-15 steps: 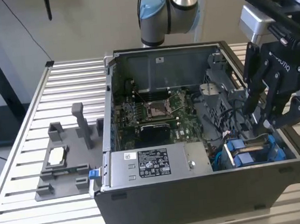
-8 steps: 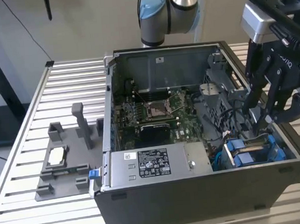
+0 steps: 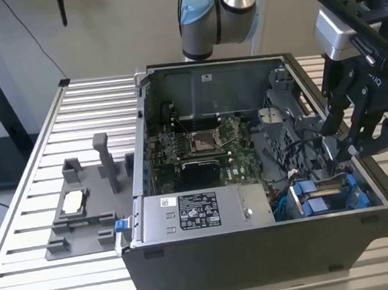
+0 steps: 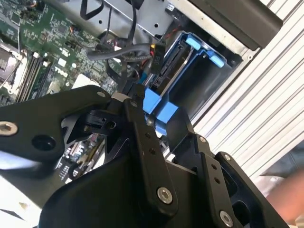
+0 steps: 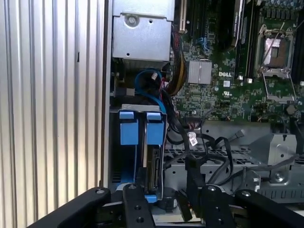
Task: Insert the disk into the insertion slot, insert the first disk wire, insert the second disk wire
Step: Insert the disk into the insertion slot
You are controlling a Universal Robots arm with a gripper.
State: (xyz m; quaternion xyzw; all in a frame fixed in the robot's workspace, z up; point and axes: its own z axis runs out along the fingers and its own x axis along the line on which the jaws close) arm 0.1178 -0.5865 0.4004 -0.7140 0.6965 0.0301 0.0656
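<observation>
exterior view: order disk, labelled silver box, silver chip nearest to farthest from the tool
1. disk, just below the tool
2. labelled silver box, case front
3. silver chip, on the grey fixture, the exterior view's left

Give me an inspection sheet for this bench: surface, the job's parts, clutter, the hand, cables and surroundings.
Surface: slatted metal table carrying an open computer case.
Job's things: disk stands on edge in the blue-edged insertion slot.
Clutter: grey fixture on the exterior view's left of the case, with a small silver chip on it.
Hand: hand inside the case, just above the insertion slot.
Cables: black wires bunched beside the slot, blue cable nearby; whether any is plugged into the disk cannot be told.
Surroundings: pale wall behind the table.
</observation>
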